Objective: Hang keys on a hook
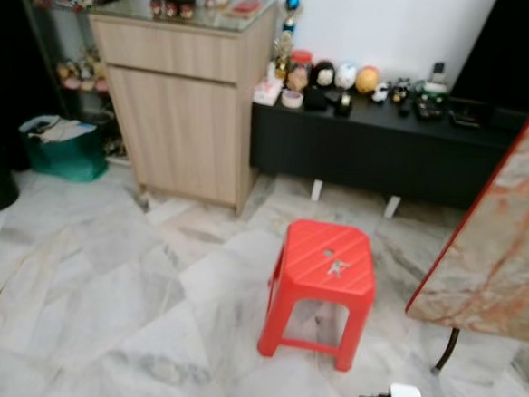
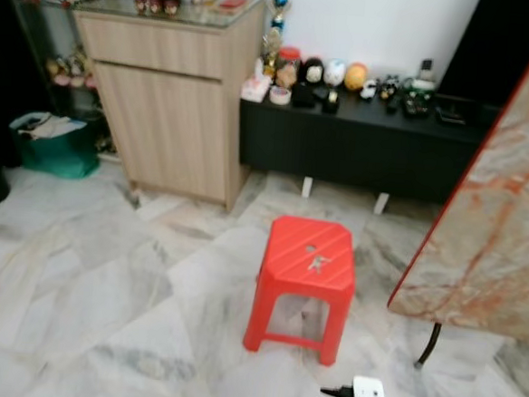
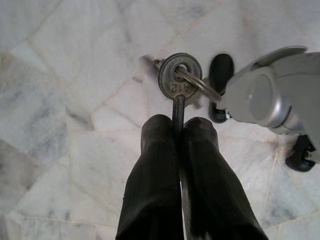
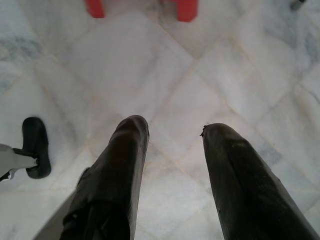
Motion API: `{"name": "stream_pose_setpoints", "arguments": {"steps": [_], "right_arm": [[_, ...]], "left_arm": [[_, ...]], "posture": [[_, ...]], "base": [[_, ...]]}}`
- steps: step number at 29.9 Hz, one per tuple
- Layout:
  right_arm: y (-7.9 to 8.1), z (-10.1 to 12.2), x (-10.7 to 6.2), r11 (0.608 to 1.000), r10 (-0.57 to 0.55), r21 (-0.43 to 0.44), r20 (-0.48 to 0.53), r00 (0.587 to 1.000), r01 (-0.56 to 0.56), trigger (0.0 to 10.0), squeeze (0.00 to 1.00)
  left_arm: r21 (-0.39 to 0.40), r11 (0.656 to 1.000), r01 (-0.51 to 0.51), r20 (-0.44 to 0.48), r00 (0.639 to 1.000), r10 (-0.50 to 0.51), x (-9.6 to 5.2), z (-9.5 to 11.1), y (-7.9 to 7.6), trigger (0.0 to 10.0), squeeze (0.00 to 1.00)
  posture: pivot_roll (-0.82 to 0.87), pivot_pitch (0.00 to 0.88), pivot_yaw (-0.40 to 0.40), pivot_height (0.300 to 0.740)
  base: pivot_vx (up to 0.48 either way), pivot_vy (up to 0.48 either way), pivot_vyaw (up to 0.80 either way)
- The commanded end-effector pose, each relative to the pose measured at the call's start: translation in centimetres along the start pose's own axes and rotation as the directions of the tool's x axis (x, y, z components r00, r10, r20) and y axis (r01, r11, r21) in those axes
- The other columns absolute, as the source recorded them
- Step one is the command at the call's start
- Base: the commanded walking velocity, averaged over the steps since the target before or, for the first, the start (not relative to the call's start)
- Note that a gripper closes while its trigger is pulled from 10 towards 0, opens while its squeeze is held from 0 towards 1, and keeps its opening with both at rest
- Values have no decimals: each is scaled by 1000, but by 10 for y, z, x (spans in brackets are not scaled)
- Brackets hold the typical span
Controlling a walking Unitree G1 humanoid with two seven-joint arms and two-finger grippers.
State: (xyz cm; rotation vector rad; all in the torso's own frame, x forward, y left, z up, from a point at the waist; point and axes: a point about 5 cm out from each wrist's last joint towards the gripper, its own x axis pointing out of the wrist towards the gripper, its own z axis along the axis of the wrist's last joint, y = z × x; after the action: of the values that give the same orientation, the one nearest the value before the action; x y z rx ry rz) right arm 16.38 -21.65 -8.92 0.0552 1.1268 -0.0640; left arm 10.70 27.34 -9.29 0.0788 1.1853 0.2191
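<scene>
1. The left pincer (image 3: 177, 135) is pinching the keys (image 3: 180, 77) above the marble floor (image 3: 60, 100).
2. The right pincer (image 4: 172, 132) hangs spread.
3. Grip firmly; find a hook before lifting.

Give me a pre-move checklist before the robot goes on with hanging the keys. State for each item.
1. Keys held: ok. The left end effector is shut on a key shaft, with the round key head and key ring sticking out past the fingertips.
2. Right end effector free: ok. Fingers apart, nothing between them, marble floor below.
3. Hook located: not ok. No hook can be made out in the head views.
4. Second set of keys on the red stool: not ok, not picked up.
5. Path ahead: not ok. The stool and the tilted marble tabletop stand close in front.
</scene>
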Motion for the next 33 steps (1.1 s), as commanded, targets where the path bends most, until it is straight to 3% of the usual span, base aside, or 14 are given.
{"name": "stream_pose_setpoints", "arguments": {"steps": [1, 19, 29, 33], "right_arm": [[-4, -2, -1, 1000, -10, 16, 0, 1000, 10, 10000, 0], [-8, -2, -1, 998, -49, 51, 14, 999, 49, 10000, 0], [-6, -7, -1, 998, -48, 35, -5, 999, 48, 10000, 0], [-6, -6, -1, 998, -55, 42, -4, 998, 55, 10000, 0]], "left_arm": [[0, 1000, 7, -27, 1000, -7, -1, -11, 1, 10000, 0], [18, 1000, 15, -57, 998, -14, -3, -28, -4, 10000, 0], [27, 999, 20, -51, 999, -18, -2, -25, -9, 10000, 0], [12, 1000, 13, -43, 999, -13, -2, -23, -9, 10000, 0]], "posture": [[54, 0, -20, 722], [55, 0, -24, 722], [56, 0, -26, 722], [62, 0, -31, 722]], "base": [[0, -390, 0], [0, -416, 0], [0, -426, -718], [0, 0, -770]]}}
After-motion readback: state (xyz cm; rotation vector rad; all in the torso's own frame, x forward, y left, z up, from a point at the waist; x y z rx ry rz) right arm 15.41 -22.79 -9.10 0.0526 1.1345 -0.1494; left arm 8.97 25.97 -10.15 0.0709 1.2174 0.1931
